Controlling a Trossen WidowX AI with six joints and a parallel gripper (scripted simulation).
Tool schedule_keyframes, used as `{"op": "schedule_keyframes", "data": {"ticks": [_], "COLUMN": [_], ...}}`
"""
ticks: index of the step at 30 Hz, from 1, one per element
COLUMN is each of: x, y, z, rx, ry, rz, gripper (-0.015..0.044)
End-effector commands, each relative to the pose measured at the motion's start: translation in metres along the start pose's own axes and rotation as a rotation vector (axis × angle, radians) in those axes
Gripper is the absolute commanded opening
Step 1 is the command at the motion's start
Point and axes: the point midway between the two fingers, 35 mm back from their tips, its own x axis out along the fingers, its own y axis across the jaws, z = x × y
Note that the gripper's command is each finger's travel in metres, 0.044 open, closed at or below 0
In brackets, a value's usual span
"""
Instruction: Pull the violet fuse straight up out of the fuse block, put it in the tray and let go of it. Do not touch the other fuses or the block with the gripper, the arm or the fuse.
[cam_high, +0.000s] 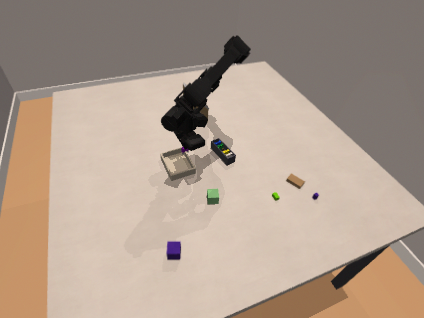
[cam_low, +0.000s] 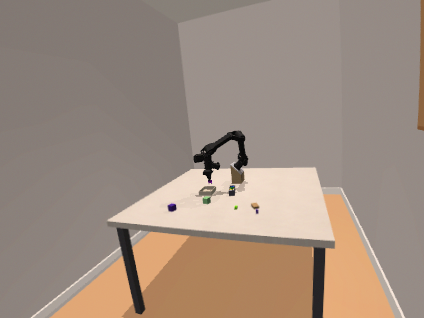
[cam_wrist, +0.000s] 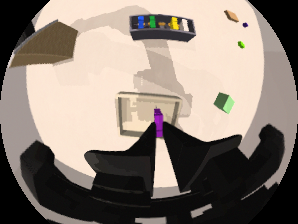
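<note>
My gripper (cam_high: 186, 147) (cam_low: 209, 179) (cam_wrist: 158, 125) is shut on the violet fuse (cam_high: 184, 149) (cam_low: 210, 182) (cam_wrist: 158, 118), which points down from the fingertips. The fuse hangs in the air above the tray (cam_high: 183, 175) (cam_low: 201, 193) (cam_wrist: 119, 116), clear of its floor; in the wrist view it overlaps the tray's right part, near the lower wall. The dark fuse block (cam_high: 231, 161) (cam_low: 232, 193) (cam_wrist: 162, 36) stands apart from the gripper. It holds blue, green, yellow and white fuses, with a brownish gap between green and yellow. The fingers partly hide the fuse's upper end.
A green cube (cam_high: 213, 196) (cam_low: 206, 200) (cam_wrist: 224, 102) stands near the tray. A purple cube (cam_high: 174, 250) (cam_low: 172, 207) lies farther off. A brown slab (cam_high: 295, 181) (cam_wrist: 231, 16), a small lime piece (cam_high: 276, 196) and a small purple piece (cam_high: 315, 196) lie beyond the block. A brown box-like object (cam_low: 237, 175) (cam_wrist: 50, 45) stands by the arm's base.
</note>
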Motion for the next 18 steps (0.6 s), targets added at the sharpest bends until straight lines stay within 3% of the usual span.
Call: {"op": "schedule_keyframes", "data": {"ticks": [1, 18], "x": [0.001, 0.019], "y": [0.01, 0.014], "z": [-0.022, -0.029], "rx": [-0.005, -0.006], "ry": [-0.001, -0.003], "rz": [-0.001, -0.002], "gripper": [0.0, 0.0]}}
